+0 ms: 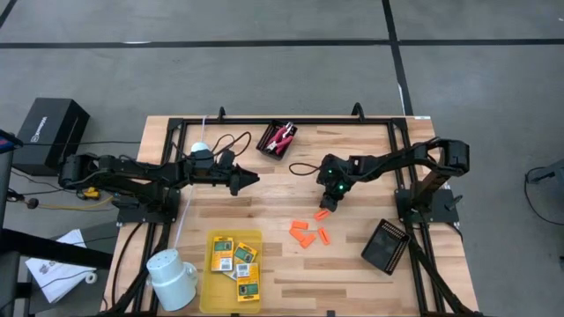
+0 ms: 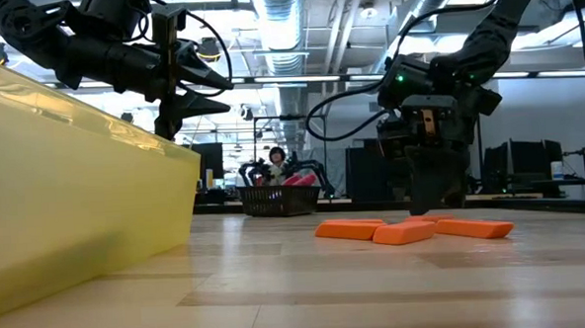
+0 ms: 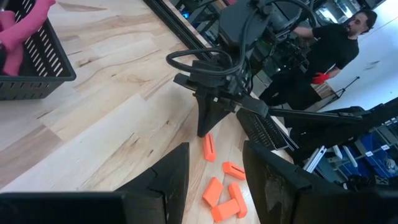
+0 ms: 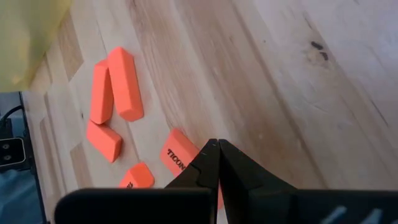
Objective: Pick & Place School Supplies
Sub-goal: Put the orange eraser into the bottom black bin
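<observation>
Looking down from the high camera, I see the right gripper [image 1: 323,212] stretched toward the middle of the table, pointing down, its tips just above one orange piece [image 1: 322,214]. Its fingers [image 4: 208,163] are pressed together with nothing between them; in the right wrist view the printed orange piece [image 4: 176,154] lies right beside the tips, partly hidden by them. Four more orange pieces [image 1: 305,234] lie loose on the wood just nearer the front edge. The left gripper [image 1: 253,180] hangs level above the table's left half, its jaws apart and empty. At the front edge the yellow tray [image 1: 212,282] holds the yellow-and-green packets [image 1: 236,259], with a white mug [image 1: 171,274] beside it. An empty black basket [image 1: 387,246] lies at the right. Near the far edge another black basket [image 1: 270,151] holds the pink-handled tool [image 1: 282,136]. The table [image 1: 352,282] is pale wood planks. Beyond it, a person [image 3: 323,56] in dark clothes stands among equipment.
</observation>
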`<state>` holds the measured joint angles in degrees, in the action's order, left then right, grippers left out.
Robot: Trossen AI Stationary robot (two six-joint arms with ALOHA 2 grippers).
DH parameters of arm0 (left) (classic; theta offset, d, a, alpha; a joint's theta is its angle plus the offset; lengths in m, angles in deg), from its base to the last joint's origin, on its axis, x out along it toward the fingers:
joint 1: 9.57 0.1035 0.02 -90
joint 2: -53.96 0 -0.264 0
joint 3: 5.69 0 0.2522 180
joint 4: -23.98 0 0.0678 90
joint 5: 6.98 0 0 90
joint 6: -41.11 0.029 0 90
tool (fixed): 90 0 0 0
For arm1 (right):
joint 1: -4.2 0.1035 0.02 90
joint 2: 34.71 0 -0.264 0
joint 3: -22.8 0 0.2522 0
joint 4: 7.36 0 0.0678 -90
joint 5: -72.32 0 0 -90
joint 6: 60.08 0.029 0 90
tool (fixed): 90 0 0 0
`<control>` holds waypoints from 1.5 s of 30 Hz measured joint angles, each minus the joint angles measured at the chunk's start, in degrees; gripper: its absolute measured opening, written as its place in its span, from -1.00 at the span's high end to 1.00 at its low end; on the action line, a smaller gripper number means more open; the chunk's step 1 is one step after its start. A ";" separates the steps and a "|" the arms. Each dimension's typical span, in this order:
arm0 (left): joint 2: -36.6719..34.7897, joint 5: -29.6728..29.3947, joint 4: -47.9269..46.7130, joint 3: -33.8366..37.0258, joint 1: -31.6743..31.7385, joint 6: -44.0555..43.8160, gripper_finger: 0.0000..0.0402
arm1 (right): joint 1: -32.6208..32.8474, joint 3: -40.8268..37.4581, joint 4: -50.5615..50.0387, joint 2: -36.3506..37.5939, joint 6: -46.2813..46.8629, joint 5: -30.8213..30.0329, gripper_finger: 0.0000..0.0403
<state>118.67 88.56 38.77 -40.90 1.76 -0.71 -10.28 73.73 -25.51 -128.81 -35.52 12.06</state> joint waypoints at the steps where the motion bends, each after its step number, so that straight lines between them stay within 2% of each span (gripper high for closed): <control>1: 0.00 0.01 -0.01 0.00 0.01 0.00 0.28 | 0.02 0.00 0.07 0.00 -0.10 0.01 1.00; 7: 0.00 0.03 -0.02 0.00 0.00 0.00 0.28 | 0.00 0.00 0.09 0.00 -0.38 0.59 1.00; 15: 0.00 0.06 -0.02 0.00 0.00 0.00 0.28 | 1.09 0.00 0.22 0.00 -0.62 7.30 1.00; 22: 0.00 0.06 -0.04 0.00 0.01 0.00 0.28 | 2.07 0.02 0.67 -1.14 -0.52 4.83 1.00; 31: 0.02 0.07 -0.20 0.00 0.05 0.00 0.28 | 2.92 3.18 1.84 -8.24 -0.25 7.35 1.00; 34: 0.02 0.07 -0.26 0.00 0.05 -0.02 0.28 | 2.26 5.45 1.52 -9.76 -1.07 3.12 1.00; 45: 0.02 0.28 -0.25 1.90 2.00 -0.45 0.28 | -2.53 8.85 -1.89 -10.29 -4.93 4.32 1.00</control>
<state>118.69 88.84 38.52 -39.00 3.75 -1.16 -12.81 82.58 -27.40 -139.11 -40.45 16.39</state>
